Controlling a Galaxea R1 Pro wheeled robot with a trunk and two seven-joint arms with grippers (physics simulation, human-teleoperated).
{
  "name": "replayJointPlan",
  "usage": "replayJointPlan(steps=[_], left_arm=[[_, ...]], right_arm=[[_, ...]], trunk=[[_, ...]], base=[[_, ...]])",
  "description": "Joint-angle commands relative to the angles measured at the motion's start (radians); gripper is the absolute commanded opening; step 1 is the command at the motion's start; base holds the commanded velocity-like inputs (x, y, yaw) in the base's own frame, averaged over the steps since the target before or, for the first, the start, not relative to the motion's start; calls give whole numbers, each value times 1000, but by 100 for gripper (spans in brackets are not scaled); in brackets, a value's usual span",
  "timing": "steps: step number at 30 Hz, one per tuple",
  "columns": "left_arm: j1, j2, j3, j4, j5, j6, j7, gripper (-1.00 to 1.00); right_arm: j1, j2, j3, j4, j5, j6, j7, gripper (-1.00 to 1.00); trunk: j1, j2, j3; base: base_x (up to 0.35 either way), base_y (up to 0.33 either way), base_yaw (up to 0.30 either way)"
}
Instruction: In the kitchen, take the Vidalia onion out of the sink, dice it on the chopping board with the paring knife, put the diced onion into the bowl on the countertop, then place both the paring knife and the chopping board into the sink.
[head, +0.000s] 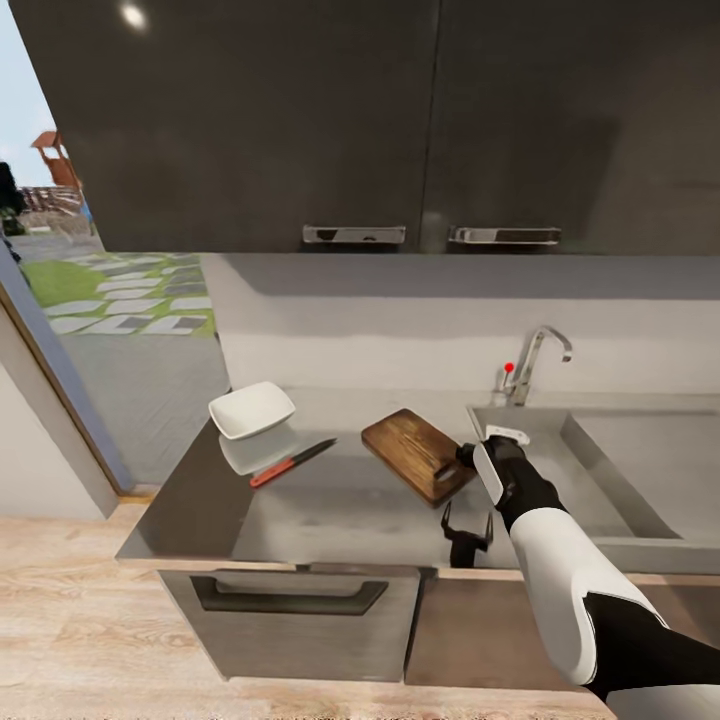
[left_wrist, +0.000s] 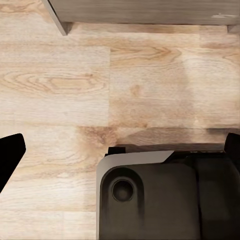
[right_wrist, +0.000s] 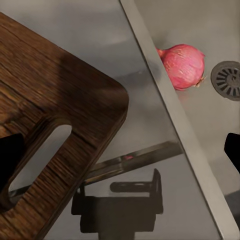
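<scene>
The right pincer (head: 470, 462) hung over the counter (head: 340, 505) beside the chopping board (head: 418, 453), fingers spread apart, gripping nothing. The Vidalia onion (right_wrist: 183, 65) lay in the sink (head: 600, 470) near the drain (right_wrist: 227, 80). It looked round, firm and papery-skinned, likely to roll or slip, so a grasp across its widest middle seemed safest. The left pincer was open and empty.
</scene>
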Motion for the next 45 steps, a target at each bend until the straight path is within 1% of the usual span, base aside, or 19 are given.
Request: replayJointPlan(steps=[1, 22, 38, 45], left_arm=[[0, 0, 0, -1, 0, -2, 0, 100], [0, 0, 0, -1, 2, -2, 0, 100], [0, 0, 0, -1, 2, -2, 0, 100], [0, 0, 0, -1, 2, -2, 0, 100]], right_arm=[[-1, 1, -4, -1, -1, 4, -3, 100], [-1, 1, -4, -1, -1, 4, -3, 100], [-1, 1, -4, -1, -1, 4, -3, 100], [-1, 1, -4, -1, -1, 4, -3, 100]], trunk=[[1, -2, -4], [1, -2, -37], [1, -2, -62], [1, -2, -67]], base=[[0, 1, 0], [0, 17, 0], [6, 67, 0], [14, 36, 0]])
